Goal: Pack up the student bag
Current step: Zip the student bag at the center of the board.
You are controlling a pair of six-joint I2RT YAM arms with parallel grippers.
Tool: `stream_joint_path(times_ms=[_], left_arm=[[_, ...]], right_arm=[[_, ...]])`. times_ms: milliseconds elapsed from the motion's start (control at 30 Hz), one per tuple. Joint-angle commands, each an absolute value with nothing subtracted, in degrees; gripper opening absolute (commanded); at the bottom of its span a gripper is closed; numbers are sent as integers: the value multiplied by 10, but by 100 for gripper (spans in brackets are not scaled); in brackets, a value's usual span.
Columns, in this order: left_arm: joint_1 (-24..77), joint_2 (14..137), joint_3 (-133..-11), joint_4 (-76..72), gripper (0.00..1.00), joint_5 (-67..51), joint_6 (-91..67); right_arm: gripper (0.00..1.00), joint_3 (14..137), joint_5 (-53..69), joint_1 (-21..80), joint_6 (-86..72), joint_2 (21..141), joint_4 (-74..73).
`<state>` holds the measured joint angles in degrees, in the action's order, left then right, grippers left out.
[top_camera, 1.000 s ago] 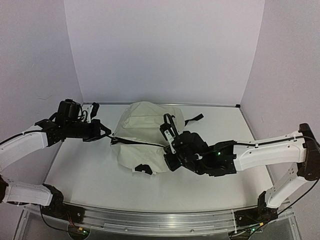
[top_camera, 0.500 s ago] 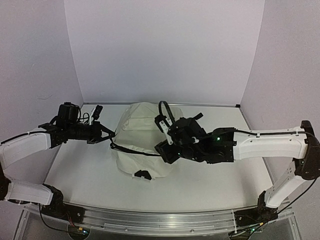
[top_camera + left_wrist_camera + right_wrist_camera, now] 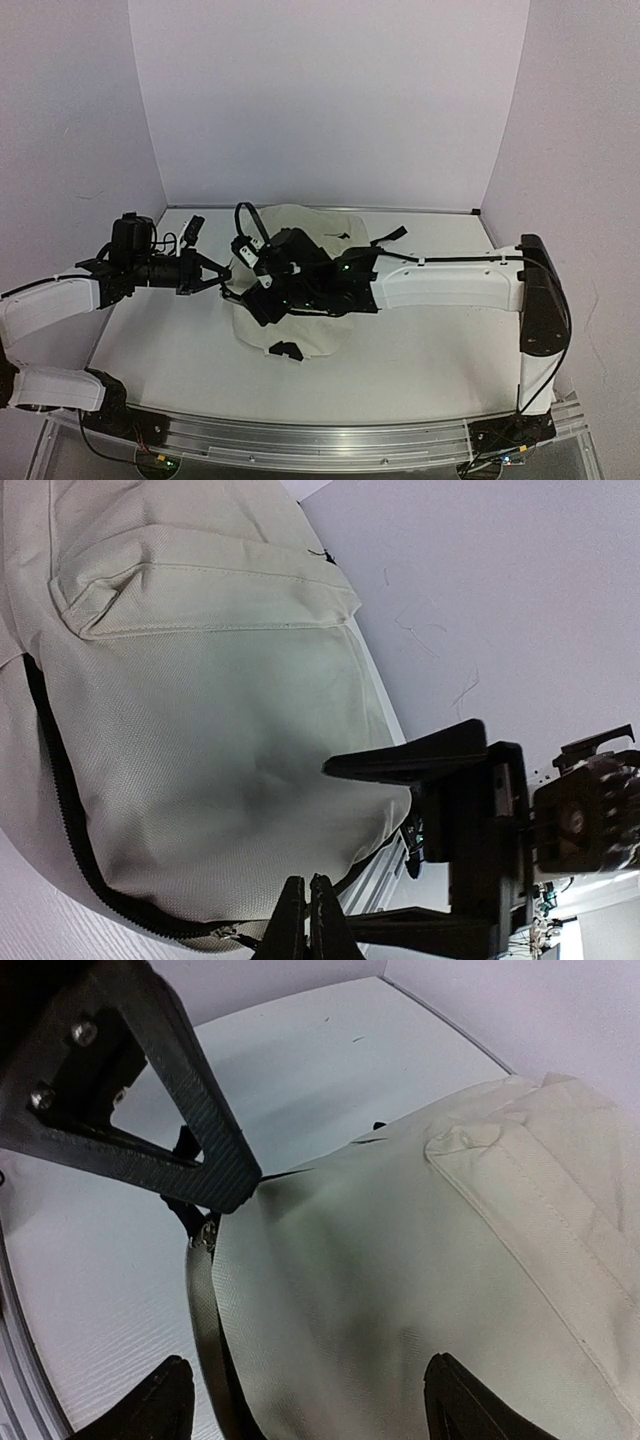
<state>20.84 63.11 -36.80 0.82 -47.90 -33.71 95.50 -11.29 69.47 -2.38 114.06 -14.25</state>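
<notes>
The left fingers (image 3: 293,920) are pressed shut right at the zipper (image 3: 62,780) on the left edge of the student bag (image 3: 305,330). The right fingers (image 3: 165,1400) stand spread wide just above its cream front. The bag lies on the worktop (image 3: 430,350).

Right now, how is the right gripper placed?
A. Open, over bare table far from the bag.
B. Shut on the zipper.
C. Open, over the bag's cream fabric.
C: the right gripper stands wide open in its wrist view, with the student bag spread beneath it.
</notes>
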Motion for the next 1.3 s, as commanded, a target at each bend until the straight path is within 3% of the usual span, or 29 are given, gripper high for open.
stream_joint_path(times_ms=[0, 67, 167, 267, 400, 800, 1267], left_arm=[[210, 600, -370, -50, 0, -507, -355], [211, 595, -370, -48, 0, -508, -356], [211, 592, -372, -43, 0, -508, -354], [211, 589, -374, -39, 0, -503, -351], [211, 585, -391, -13, 0, -476, -329], [211, 642, -438, -51, 0, -473, -321], [242, 692, -476, -67, 0, -506, -312]], right_arm=[[78, 1009, -106, 702, 28, 1183, -145], [72, 1021, -109, 705, 34, 1198, -145], [50, 1023, -125, 711, 35, 1204, -145], [21, 1001, -133, 716, 26, 1187, -143], [1, 937, -146, 722, 6, 1140, -143], [0, 727, -174, 723, -124, 967, -144], [0, 640, -188, 723, -181, 882, -173]])
